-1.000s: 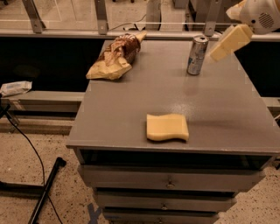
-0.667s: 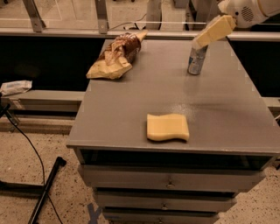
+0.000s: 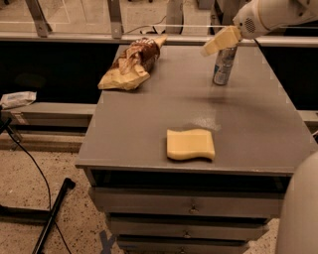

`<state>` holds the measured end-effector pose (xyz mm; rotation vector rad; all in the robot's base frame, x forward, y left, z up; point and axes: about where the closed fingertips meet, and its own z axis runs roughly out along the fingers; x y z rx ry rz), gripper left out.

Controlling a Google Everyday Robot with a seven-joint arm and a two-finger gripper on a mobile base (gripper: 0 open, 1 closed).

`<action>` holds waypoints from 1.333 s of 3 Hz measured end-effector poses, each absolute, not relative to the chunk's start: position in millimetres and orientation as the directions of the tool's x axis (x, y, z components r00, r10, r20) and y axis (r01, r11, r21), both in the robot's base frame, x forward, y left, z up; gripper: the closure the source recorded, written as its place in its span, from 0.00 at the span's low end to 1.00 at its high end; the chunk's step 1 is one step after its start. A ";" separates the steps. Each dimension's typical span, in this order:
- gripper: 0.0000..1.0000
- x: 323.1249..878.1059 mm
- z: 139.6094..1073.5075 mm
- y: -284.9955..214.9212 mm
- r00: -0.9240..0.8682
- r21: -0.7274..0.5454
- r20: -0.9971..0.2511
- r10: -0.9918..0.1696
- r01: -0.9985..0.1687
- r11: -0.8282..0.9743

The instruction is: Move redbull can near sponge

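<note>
**Q:** Report the surface.
**A:** The grey surface (image 3: 149, 134) sits on a cabinet with drawers (image 3: 191, 203) below its front edge. It carries three items.

**Q:** Arm position?
**A:** The white arm (image 3: 268, 15) enters from the upper right, above the far right part of the surface.

**Q:** Items, by size?
**A:** The bag (image 3: 130, 67), brown and tan, lies crumpled at the far left corner. The sponge (image 3: 191, 144), pale yellow with wavy edges, lies flat near the front edge, slightly right of centre. The can (image 3: 224, 67), silver and blue, stands upright at the far right. It is well apart from both the sponge and the bag.

**Q:** End effector?
**A:** The end effector (image 3: 218, 41) projects down and to the left from the arm. It hangs at the top of the can and overlaps the upper rim in this view. Contact with the can cannot be confirmed. Whether the end effector is wide or narrow cannot be told.
</note>
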<state>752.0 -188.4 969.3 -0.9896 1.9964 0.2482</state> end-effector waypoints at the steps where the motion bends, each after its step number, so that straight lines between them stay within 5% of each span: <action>1: 0.00 764.8 949.0 -192.8 -0.354 -0.162 -0.763 -0.541 -0.705 0.690; 2: 0.03 770.9 930.9 -203.8 -0.394 -0.142 -0.753 -0.527 -0.685 0.715; 4: 0.56 767.7 917.4 -223.5 -0.415 -0.104 -0.769 -0.487 -0.670 0.735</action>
